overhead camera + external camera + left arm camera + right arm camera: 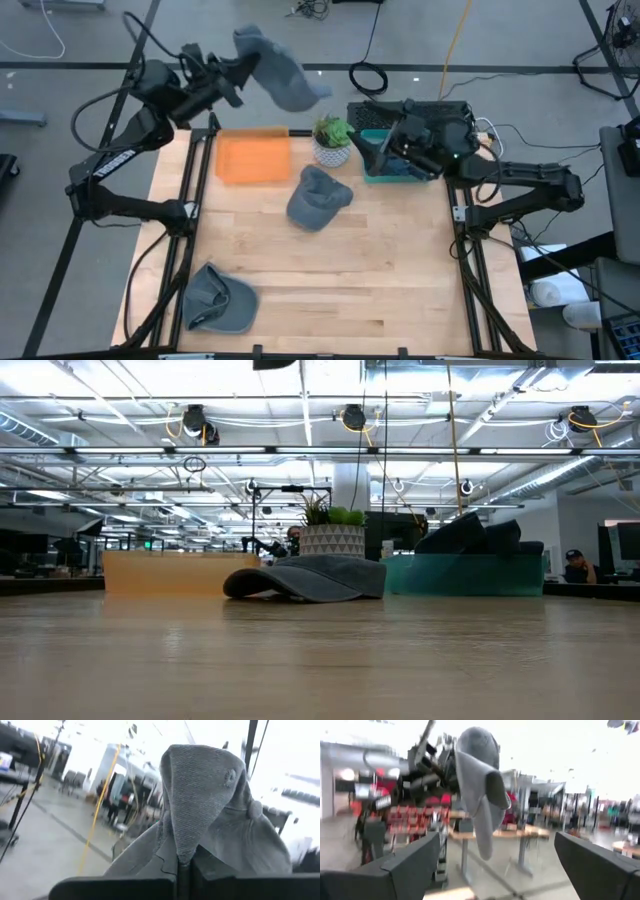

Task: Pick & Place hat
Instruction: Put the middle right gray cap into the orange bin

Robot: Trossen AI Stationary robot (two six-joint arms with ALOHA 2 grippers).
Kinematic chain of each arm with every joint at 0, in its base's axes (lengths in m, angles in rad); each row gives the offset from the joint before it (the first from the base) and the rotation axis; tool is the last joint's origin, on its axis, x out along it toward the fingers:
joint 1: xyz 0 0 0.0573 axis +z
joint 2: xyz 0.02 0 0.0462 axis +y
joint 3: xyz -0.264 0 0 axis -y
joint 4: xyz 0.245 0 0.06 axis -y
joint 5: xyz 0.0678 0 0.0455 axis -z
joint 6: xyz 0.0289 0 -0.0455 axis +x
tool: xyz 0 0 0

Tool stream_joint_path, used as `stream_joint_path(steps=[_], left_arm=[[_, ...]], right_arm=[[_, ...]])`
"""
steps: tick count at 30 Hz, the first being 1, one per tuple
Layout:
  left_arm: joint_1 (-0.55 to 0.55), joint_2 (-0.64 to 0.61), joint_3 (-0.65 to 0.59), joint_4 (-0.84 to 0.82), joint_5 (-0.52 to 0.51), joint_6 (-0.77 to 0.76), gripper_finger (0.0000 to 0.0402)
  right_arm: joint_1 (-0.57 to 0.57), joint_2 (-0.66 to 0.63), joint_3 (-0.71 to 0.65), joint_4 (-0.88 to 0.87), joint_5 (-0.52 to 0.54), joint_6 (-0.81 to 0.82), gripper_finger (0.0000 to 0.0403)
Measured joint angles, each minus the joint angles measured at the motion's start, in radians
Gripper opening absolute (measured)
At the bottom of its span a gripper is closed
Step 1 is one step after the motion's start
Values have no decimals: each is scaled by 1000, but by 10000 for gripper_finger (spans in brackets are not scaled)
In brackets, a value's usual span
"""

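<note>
My left gripper [240, 72] is raised over the table's far left edge and is shut on a grey hat [280, 72], which fills the left wrist view [210, 805]. The right wrist view shows this hat [477, 785] from farther off. My right gripper [385, 150] hovers open over the teal bin [405, 172]; its fingers [410, 865] stand wide apart with nothing between them. A second grey hat [318, 197] lies on the table's middle, crown up, brim edge on the wood [310, 578]. A third hat [220, 300] lies at the near left. My left gripper pinches a gathered fold of the hat's cloth [182, 857] between its two shut fingers. The fingers come from the table's left, slanting upward. The hat sticks out beyond the fingertips, lifted well clear of the table, its crown [200, 780] bulging past the hold.
An orange bin [253, 155] stands at the far left of the table. A potted plant [333, 140] stands between it and the teal bin. Bare wood stretches across the table's near half [350, 290]. Cables lie on the floor beyond the far edge.
</note>
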Motion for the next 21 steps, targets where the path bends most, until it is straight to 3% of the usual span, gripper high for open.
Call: stream_joint_path(steps=[3,7,15,21], left_arm=[[18,0,0,96,-1,-43,4],[23,10,0,242,-11,-77,4],[-5,68,0,484,-89,-150,4],[-52,138,0,646,-93,-154,4]], right_arm=[[-3,0,-93,208,0,-35,380],[-26,0,-184,358,-5,-54,380],[-121,3,-190,370,-156,-22,380],[-193,22,-161,372,-303,28,380]])
